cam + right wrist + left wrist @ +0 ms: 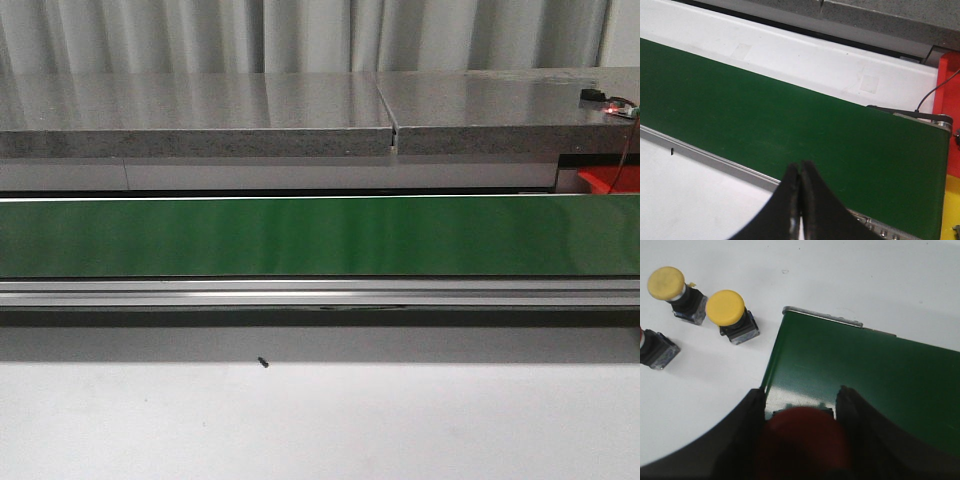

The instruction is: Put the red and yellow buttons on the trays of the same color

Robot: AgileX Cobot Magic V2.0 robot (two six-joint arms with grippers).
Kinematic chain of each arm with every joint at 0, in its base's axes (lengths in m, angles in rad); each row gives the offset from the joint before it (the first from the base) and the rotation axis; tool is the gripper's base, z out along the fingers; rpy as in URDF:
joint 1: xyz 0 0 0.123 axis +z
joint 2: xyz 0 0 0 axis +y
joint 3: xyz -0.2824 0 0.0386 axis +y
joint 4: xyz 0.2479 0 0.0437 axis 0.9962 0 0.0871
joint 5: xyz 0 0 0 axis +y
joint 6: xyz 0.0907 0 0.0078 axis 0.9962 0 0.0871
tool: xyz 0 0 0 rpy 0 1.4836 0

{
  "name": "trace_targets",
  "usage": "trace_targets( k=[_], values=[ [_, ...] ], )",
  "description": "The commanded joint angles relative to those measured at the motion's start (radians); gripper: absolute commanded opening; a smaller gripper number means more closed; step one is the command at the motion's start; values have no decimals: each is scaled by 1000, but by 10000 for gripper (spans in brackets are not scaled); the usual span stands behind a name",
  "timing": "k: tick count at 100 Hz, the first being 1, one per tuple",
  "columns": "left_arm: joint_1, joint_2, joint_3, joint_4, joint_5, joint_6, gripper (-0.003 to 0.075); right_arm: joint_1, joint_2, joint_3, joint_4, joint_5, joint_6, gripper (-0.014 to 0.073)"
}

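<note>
Red button (802, 437), domed cap, gripped by left gripper (802, 410); right gripper (800, 200) closed, empty.

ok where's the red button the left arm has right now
In the left wrist view, the red button sits between the left gripper fingers, over the end of the green conveyor belt, with two yellow buttons on the white table beside it.

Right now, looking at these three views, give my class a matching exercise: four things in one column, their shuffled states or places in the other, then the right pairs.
Things:
1. left gripper
2. right gripper
3. two yellow buttons
4. green belt

States or places:
A. standing on the white table
B. nothing on it in the front view
C. shut, holding nothing
D. closed around the red button

Pairs: 1-D, 2-C, 3-A, 4-B
</note>
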Motion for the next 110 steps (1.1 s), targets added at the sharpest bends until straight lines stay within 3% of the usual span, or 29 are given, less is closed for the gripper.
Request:
trace_targets(
  k=[1, 70, 84, 103, 110],
  values=[
    [-8, -39, -4, -5, -87, -1, -20, 2, -10, -26, 16, -65, -8, -109],
    [-8, 81, 5, -25, -187, 29, 5, 2, -10, -26, 16, -65, -8, -109],
    [-8, 81, 5, -29, -183, 29, 160, 2, -10, -26, 16, -65, -8, -109],
    [-15, 81, 5, -31, -175, 34, 483, 2, -10, -26, 16, -65, -8, -109],
    [-21, 81, 5, -31, -173, 36, 562, 2, -10, -26, 16, -65, -8, -109]
  ],
)
